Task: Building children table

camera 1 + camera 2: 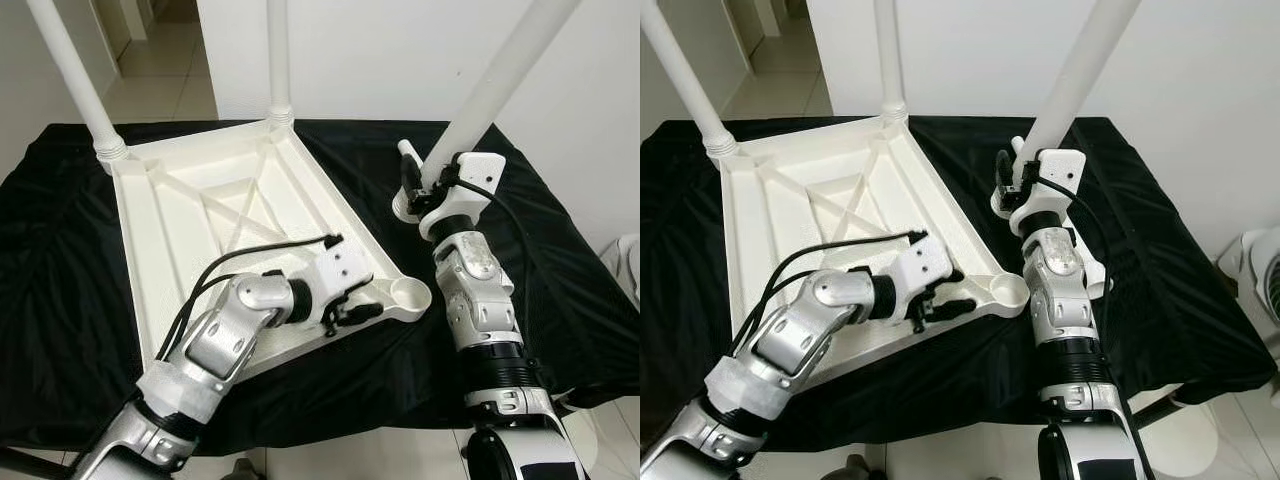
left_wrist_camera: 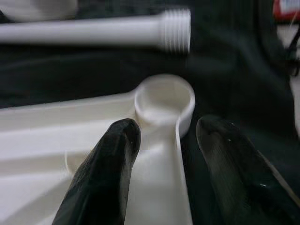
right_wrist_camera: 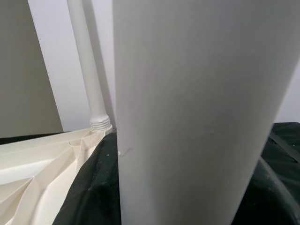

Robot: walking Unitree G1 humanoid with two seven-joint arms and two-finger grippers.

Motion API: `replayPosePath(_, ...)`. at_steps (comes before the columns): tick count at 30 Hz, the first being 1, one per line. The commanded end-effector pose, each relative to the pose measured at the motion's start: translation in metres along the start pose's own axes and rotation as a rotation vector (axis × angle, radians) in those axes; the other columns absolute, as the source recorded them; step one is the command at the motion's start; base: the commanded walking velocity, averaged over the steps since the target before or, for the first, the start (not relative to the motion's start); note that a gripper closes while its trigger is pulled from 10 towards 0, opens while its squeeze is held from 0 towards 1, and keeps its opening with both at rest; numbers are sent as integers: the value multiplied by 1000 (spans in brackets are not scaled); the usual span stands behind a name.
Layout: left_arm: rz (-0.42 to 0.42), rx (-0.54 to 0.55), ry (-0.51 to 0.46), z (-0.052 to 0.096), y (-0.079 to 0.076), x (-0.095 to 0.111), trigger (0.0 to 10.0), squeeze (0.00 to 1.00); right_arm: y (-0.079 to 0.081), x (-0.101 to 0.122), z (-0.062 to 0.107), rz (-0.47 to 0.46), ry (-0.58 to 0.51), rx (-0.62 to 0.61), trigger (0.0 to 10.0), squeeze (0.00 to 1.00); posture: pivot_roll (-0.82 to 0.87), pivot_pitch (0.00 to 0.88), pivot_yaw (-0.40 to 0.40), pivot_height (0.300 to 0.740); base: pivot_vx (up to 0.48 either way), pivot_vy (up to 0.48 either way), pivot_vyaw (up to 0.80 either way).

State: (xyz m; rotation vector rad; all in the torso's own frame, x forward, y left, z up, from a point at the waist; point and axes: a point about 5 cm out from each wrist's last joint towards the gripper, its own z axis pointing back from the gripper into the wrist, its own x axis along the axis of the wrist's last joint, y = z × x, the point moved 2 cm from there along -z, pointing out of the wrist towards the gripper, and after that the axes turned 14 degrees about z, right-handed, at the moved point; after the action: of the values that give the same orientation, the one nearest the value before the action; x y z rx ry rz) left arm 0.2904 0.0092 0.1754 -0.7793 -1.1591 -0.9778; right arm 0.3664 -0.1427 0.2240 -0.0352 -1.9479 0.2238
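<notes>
Right end effector [image 1: 415, 190] is gripping a loose white table leg [image 1: 500, 85], tilting it up over the black-draped counter [image 1: 560, 250]. Left end effector [image 1: 352, 308], fingers [image 2: 105, 173] spread, is straddling the upturned tabletop [image 1: 200, 215]'s rim beside the empty corner socket [image 1: 408, 295].

The upturned tabletop [image 1: 200, 215] and its legs [image 1: 500, 85] look like smooth white plastic, faintly glossy. A black cloth [image 1: 560, 260], slightly shiny and wrinkled, lies underneath. Silver arms gleam like metal.
</notes>
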Motion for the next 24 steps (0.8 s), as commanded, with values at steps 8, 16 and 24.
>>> replayPosePath(8, -26, 66, -25, -2, 6, 2, 10000, 0, 9, 9, -1, -47, -46, 41, 10000, 0, 89, 33, -7, 740, 0, 0, 0)
replayPosePath(16, -41, 86, -66, -8, 1, -1, 10000, 0, 14, 9, 0, -74, -47, 47, 10000, 0, 102, 32, -8, 740, 0, 0, 0)
replayPosePath(24, -39, 84, -99, -14, -6, -2, 10000, 0, 19, 7, 2, -90, -38, 39, 10000, 0, 112, 40, -9, 740, 0, 0, 0)
